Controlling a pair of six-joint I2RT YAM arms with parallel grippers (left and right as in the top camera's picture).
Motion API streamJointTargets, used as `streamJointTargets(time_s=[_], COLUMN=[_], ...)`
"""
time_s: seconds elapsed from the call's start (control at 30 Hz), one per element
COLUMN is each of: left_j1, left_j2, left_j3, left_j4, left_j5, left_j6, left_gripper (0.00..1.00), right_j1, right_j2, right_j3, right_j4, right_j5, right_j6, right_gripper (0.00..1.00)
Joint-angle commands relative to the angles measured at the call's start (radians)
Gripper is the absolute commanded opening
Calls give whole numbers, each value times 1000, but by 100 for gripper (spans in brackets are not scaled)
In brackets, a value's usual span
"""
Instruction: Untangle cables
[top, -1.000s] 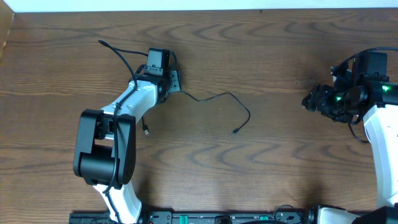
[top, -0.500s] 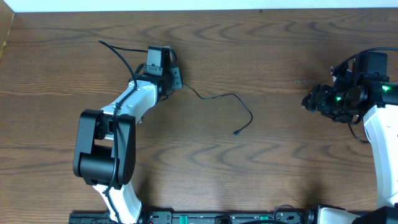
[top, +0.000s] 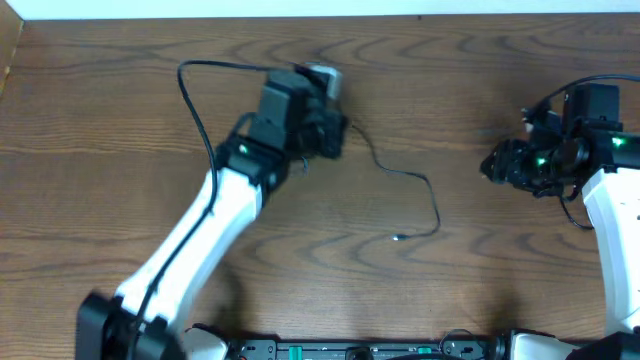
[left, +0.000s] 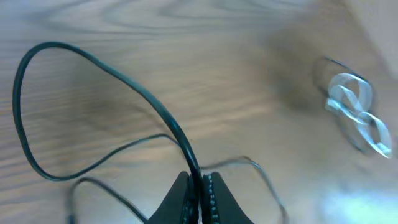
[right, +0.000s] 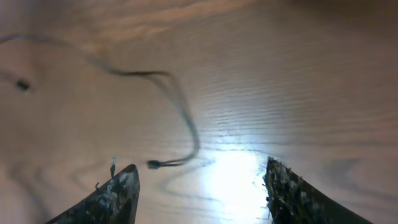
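Right, here is how things stand for you:

1. Your left end effector (left: 199, 186) is pressed together on the black cable (left: 144, 95). The left wrist view shows the cord pinched right between the two fingertips.
2. From that pinch, the black cable rises in a wide loop that swings out to the left in the left wrist view. It then curls back down toward the worktop (top: 500, 280).
3. In the overhead view, the left arm reaches out to the far middle of the worktop. A thin run of the black cable trails from the end effector to the right and toward the near side. It bends back on itself and finishes at a small plug (top: 397, 238) lying flat near the centre.
4. The white cable (top: 323, 77) sits bunched in small loops on the worktop, well away from the left end effector. You can tell from the left wrist view that it does not touch the fingers.
5. Your right end effector (right: 200, 180) is at the right side, well apart from both cords. Its fingers are spread wide with nothing between them.
6. The right wrist view looks over a blurred stretch of the black cable and its plug end. Both lie on the wood ahead of the open fingers.
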Motion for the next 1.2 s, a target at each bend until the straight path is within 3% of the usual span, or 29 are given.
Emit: streamJointTargets(time_s=[0.0,0.2,0.37,0.77,0.83,0.93,0.97,1.03,1.17], left_j1=[-62,-97,-97,-97,-97,-97,-97,-97,-97], left_j2=[-94,-249,-334,-365,-365,-365,-365,-365,-365], left_j3=[15,15,15,15,15,15,15,15,15], left_j4=[-14,-14,-15,-22,-27,-43,-50,-67,-98], left_j5=[20,117,185,308,308,307,307,307,299], left_j6=[33,25,-2,-40,-40,-40,-40,-39,-27], left_gripper=[7,7,7,8,7,8,7,7,7], right_j1=[47,167,283,469,480,480,480,480,478], right_j2=[5,5,5,5,5,5,5,5,5], right_j3=[12,11,-15,-190,-214,-229,-229,-229,-229], right_j4=[-11,-4,67,481,529,552,551,548,542], right_j5=[-125,-171,-172,-167,-163,-155,-138,-97,40], right_j6=[-159,-288,-307,-268,-268,-268,-268,-267,-190], right_gripper=[62,71,76,75,66,42,24,1,1])
